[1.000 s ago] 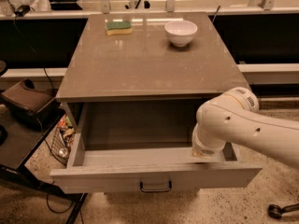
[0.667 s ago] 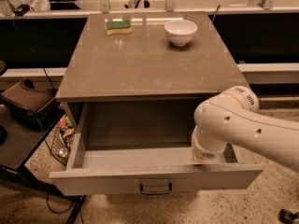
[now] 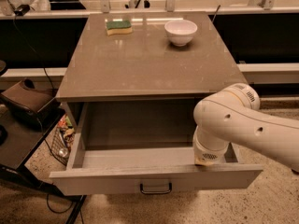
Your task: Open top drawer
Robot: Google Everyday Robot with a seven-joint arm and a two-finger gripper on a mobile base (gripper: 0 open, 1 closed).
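Top drawer (image 3: 98, 183): we see it standing far out from under the grey table (image 3: 145, 59), its deep box open to view.
Drawer heading: flat front faces us; long axis runs left to right.
Handle (image 3: 155, 188): small black bar, mid-front.
Gripper (image 3: 207, 161): down inside the drawer's right end, just behind the front panel.
Grip state: we cannot tell.
Tabletop: green sponge (image 3: 118, 27), white bowl (image 3: 181, 31), well apart.

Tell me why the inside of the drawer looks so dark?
Camera view: the tabletop overhangs the open top drawer, shading its back wall; light from above makes pale glare on the tabletop near the sponge and bowl; the hand, at the drawer's front right edge, sits under the white arm.
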